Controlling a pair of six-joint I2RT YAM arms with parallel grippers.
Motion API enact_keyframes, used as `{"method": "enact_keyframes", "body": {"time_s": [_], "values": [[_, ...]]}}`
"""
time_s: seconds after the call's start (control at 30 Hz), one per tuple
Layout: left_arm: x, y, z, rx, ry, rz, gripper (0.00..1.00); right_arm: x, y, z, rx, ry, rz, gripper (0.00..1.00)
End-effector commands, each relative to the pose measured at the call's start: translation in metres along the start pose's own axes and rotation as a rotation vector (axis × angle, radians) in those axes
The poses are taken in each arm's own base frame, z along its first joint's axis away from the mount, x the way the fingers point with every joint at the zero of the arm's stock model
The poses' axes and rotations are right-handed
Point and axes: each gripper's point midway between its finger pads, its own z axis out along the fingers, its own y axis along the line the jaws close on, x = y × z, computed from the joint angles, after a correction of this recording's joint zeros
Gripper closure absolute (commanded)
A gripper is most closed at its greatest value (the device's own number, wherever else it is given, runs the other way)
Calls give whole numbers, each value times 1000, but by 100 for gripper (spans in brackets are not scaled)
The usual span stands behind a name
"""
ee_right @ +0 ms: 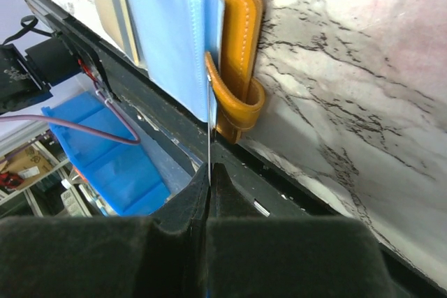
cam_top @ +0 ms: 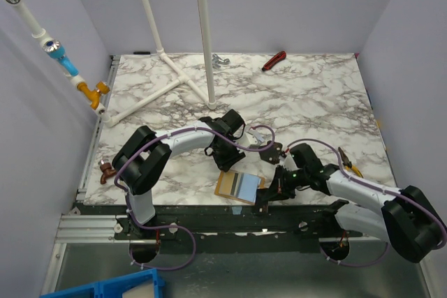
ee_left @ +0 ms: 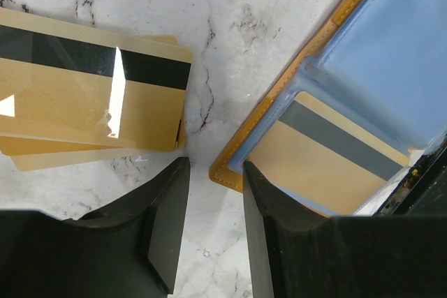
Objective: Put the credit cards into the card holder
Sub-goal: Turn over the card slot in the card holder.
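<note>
2 or more gold-tan credit cards (ee_left: 91, 99) lie stacked on the marble table (ee_left: 230, 26), just far and to the left of my left gripper (ee_left: 213, 193) in its wrist view, their long axis running across my view and the dark stripe along the far edge. My left jaws stand partly open over bare marble and hold nothing. To their right, the right finger (ee_left: 279, 242) sits at the tan leather edge of the open card holder (ee_left: 363, 102); whether it touches I cannot tell. 1 gold card (ee_left: 328, 165) already sits under a clear pocket there.

My judgement: the loose stack is the next thing to fetch, and my left arm is plainly the nearer one, needing only a short shift left and far to straddle the cards' short side.

Farther right, my right gripper (ee_right: 209, 176) is closed tight on a thin sheet edge, seemingly a clear pocket leaf of the holder, at the near edge of the table beside the holder's leather loop (ee_right: 237, 102). From above, the holder (cam_top: 238, 186) lies at the table's near edge between both arms.
</note>
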Motion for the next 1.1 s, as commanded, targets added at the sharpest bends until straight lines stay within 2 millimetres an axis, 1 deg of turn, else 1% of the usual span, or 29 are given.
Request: {"method": "enact_keyframes", "body": {"time_s": [0.0, 0.43, 0.57, 0.73, 1.0, 1.07], "values": [[7, 0, 5, 0, 30, 21, 63, 0, 7, -6, -17, -15, -32, 99], [8, -1, 6, 3, 30, 19, 64, -4, 16, -1, -51, 13, -50, 99], [8, 0, 6, 4, 30, 19, 64, -3, 22, -2, -83, 23, -60, 99], [7, 0, 6, 3, 29, 23, 64, 0, 24, -2, -107, 38, -65, 99], [7, -1, 6, 5, 32, 19, 65, -1, 30, -3, -132, 40, -75, 99], [7, -1, 6, 5, 31, 19, 65, -2, 34, -4, -148, 35, -82, 99]]}}
